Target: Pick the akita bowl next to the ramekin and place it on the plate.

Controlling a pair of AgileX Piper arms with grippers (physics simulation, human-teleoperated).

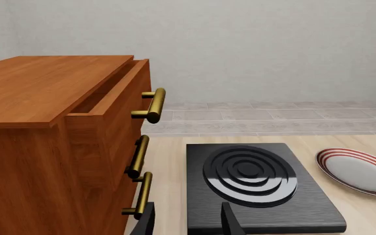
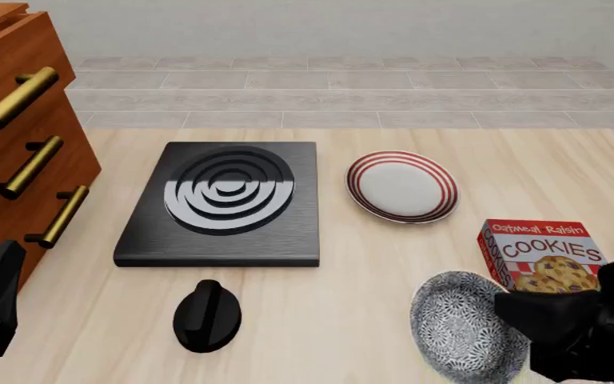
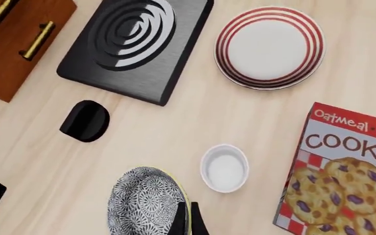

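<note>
Step in hand: transport. Your right pincer [image 3: 186, 220] is closed on the rim of the akita bowl [image 2: 465, 326], one finger inside and one outside, and the bowl appears lifted and tilted rather than resting flat on the counter [image 2: 318, 304]. In the right wrist view it hangs just beside the ramekin [image 3: 224, 168], which stands upright on the counter between the bowl and the cookie box [image 2: 536, 253].

The plate [image 2: 402, 186] lies bare, well apart from the bowl, beyond it and next to the stove burner [image 2: 225, 200].

Next move: carry the bowl forward and slightly leftward until it is centred over the plate, level it, lower it to contact, then open. Keep clear of the cookie box.

Your left pincer [image 1: 188, 220] is idle, fingers spread with nothing between them, near the wooden cabinet [image 1: 51, 147].
</note>
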